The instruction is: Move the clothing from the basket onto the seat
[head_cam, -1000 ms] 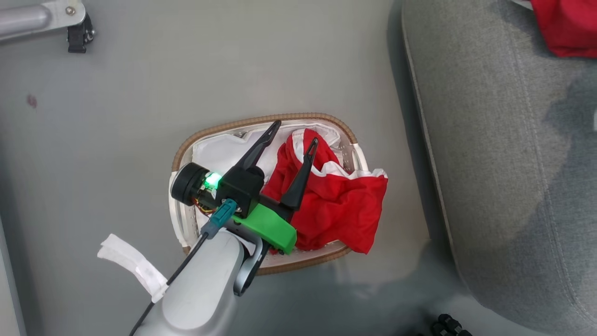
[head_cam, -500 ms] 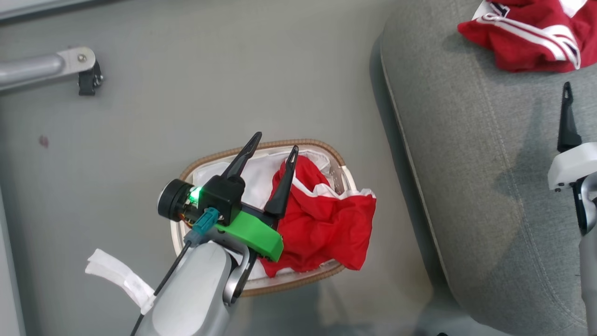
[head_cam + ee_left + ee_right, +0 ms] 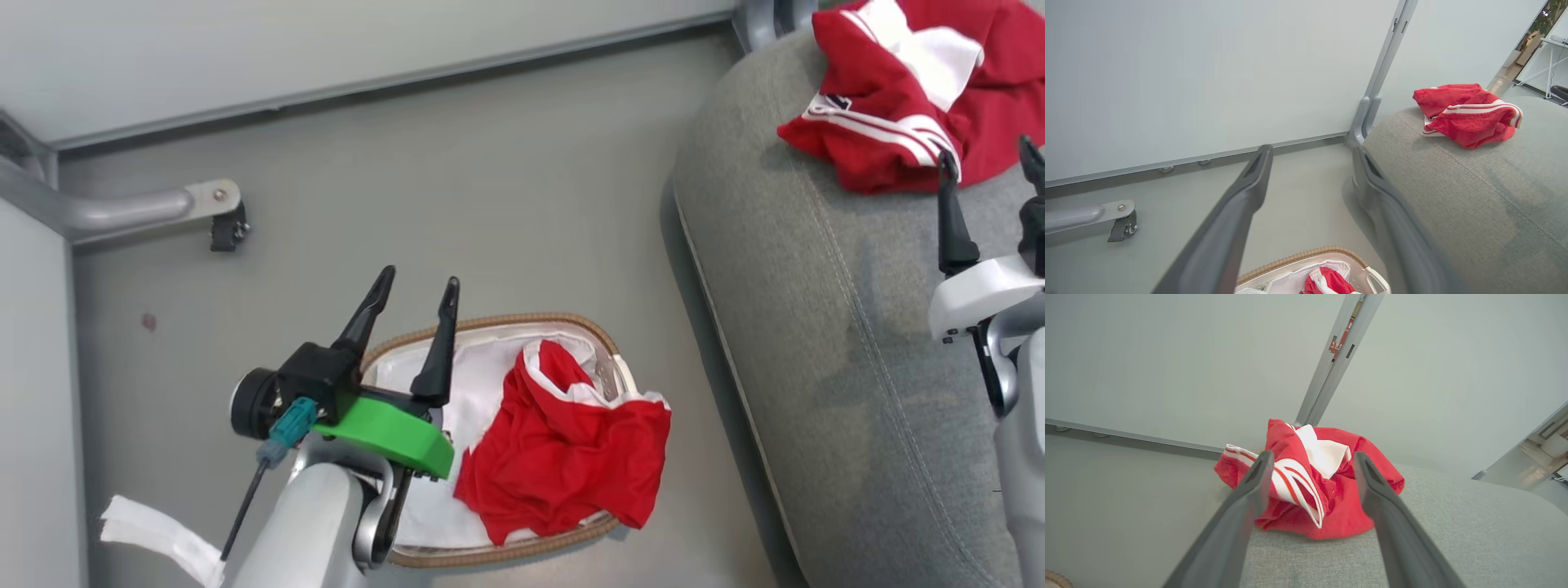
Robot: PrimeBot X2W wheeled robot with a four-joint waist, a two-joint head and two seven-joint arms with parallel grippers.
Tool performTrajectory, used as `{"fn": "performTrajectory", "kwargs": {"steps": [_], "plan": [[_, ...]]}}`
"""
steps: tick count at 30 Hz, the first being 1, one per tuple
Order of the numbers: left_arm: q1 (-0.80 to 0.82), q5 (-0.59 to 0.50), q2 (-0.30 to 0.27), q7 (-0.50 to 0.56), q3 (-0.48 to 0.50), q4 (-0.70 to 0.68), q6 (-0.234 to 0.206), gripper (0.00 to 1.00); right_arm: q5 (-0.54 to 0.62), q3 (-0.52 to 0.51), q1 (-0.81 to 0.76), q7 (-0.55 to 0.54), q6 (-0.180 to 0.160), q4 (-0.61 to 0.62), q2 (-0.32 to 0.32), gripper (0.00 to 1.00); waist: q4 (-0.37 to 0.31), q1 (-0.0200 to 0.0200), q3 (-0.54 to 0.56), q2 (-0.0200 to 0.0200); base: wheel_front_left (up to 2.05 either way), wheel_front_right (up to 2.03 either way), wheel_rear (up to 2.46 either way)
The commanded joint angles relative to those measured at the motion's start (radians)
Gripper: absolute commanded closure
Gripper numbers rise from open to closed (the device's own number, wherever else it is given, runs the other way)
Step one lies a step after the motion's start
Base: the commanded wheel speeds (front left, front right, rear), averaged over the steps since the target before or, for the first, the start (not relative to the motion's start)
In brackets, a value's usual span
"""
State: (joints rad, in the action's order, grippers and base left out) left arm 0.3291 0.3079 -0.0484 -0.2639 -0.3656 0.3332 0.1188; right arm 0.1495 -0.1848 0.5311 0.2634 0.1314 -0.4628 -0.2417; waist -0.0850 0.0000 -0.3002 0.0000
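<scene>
We find the basket, an oval white plastic tub with a brown woven rim and a smooth white liner, standing on the grey floor just beside the rounded edge of the seat. A crumpled red garment with white trim fills the half of the basket nearer the seat, and one fold hangs over the rim on that side. The seat is a broad cushion of grey woven fabric with a stitched seam along its edge. Near its far edge lies the striped garment, bunched red cloth with white bands. The left gripper hangs above the basket's end away from the seat, its jaws apart and holding nothing. The right gripper is over the seat, its jaws likewise spread and empty, with the dark tapered tips at the near side of the striped garment. We cannot tell whether they touch the cloth.
</scene>
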Motion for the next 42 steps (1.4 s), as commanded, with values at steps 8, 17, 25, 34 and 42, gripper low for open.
{"fn": "performTrajectory", "kwargs": {"steps": [8,17,25,34,42], "plan": [[-0.105,0.034,-0.004,-0.001,0.118,-0.023,-0.028,0.0,-0.034,0.063,-0.012,0.002,-0.001,-0.025,0.094,0.0,0.088,0.0,0.143,0.0,0.0,0.0,0.0],[-0.204,0.062,-0.003,-0.001,0.215,-0.033,-0.05,0.0,-0.088,0.087,-0.133,0.002,-0.001,0.001,0.181,0.0,0.12,0.0,0.195,0.0,0.0,0.0,0.0],[-0.276,0.056,-0.003,-0.001,0.242,-0.023,-0.055,0.0,-0.191,0.128,-0.288,0.002,-0.001,0.059,0.189,0.0,0.137,0.0,0.243,0.0,0.0,0.0,0.0],[-0.289,0.066,-0.003,-0.001,0.255,-0.008,-0.051,0.0,-0.238,0.155,-0.338,0.002,-0.001,0.071,0.189,0.0,0.132,0.0,0.249,0.0,0.0,0.0,0.0],[-0.286,0.072,-0.003,-0.001,0.251,0.003,-0.048,0.0,-0.238,0.162,-0.339,0.002,-0.001,0.072,0.189,0.0,0.131,0.0,0.251,0.0,0.0,0.0,0.0]]}}
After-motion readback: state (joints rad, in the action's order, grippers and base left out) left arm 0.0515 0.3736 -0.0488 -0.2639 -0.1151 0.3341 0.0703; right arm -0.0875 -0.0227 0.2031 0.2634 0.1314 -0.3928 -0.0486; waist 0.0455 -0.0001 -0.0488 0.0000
